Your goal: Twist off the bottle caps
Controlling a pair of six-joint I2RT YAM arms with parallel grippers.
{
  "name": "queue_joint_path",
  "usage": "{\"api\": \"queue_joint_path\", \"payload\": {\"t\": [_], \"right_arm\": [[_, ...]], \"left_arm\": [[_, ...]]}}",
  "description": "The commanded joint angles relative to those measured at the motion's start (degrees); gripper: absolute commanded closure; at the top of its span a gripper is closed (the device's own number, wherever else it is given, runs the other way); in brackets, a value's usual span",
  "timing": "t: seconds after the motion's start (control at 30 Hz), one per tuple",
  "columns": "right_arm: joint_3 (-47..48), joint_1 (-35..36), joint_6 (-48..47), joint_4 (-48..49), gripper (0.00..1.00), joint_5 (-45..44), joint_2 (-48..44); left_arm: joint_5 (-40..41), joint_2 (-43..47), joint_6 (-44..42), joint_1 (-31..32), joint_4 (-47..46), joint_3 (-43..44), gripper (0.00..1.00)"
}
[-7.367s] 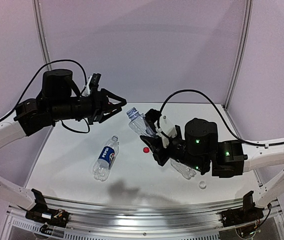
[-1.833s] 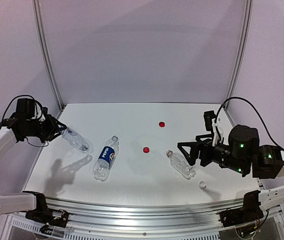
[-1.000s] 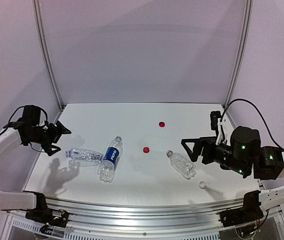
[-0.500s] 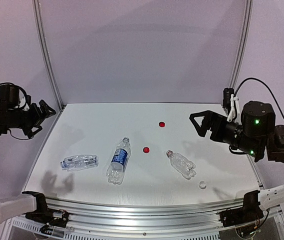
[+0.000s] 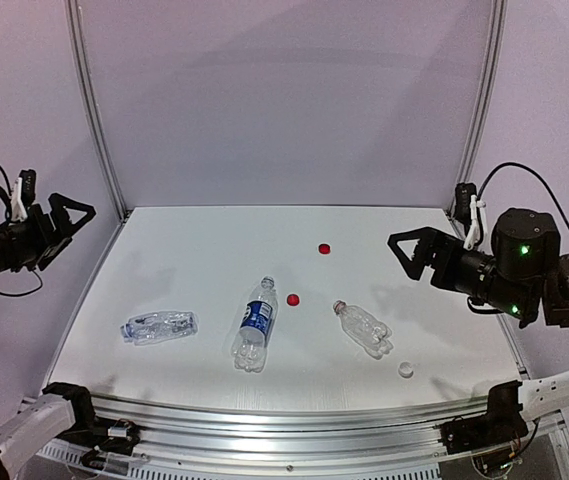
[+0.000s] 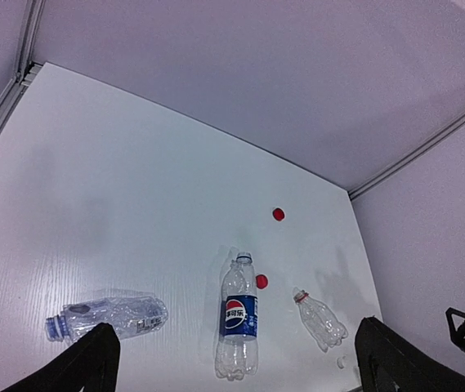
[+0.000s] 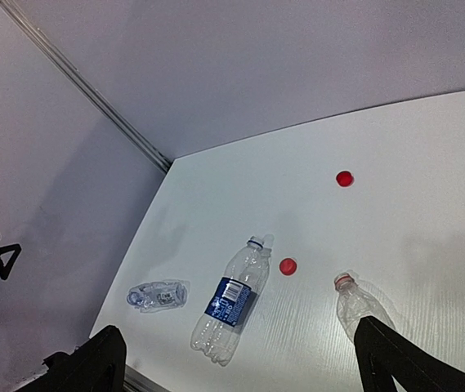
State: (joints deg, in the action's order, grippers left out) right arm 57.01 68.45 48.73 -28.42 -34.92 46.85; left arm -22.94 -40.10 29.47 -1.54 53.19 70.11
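White table (image 5: 164, 250), and both my arms have backed up and off it to either side. My left gripper (image 5: 62, 225) has just finished spreading its jaws and holds nothing. My right gripper (image 5: 411, 255) is spread wide and holds nothing either.

The crushed bottle (image 5: 159, 326) I let go of has settled on its side at the left. The Pepsi bottle (image 5: 255, 325) has rolled a bit to the right. The ribbed bottle (image 5: 362, 328) lies right of centre, where it was. All three necks look bare, and the far red cap (image 5: 324, 248), near red cap (image 5: 292, 299) and white cap (image 5: 405, 370) lie loose on the table, so I reckon we're done here.

Only the top cam shows the white cap properly, near the front right edge. It's a speck in my left wrist cam and missing from the right one. The left wrist cam does pick up a blue ring (image 6: 55, 327) on the crushed neck and a red ring (image 6: 300, 296) on the ribbed one.
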Motion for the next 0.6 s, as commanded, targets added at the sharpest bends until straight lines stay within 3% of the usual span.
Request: {"api": "queue_joint_path", "payload": {"t": [0.0,0.57], "right_arm": [[-1.3,-0.3,-0.7,2.0,0.0,1.2,-0.6],[-2.0,-0.3,-1.4,3.3,0.0,2.2,-0.7]], "left_arm": [[-1.3,-0.2,-1.1,-0.2,-0.9,-0.1,0.01],[-1.4,0.3,0.3,-0.2,-3.0,-1.7,0.01]]}}
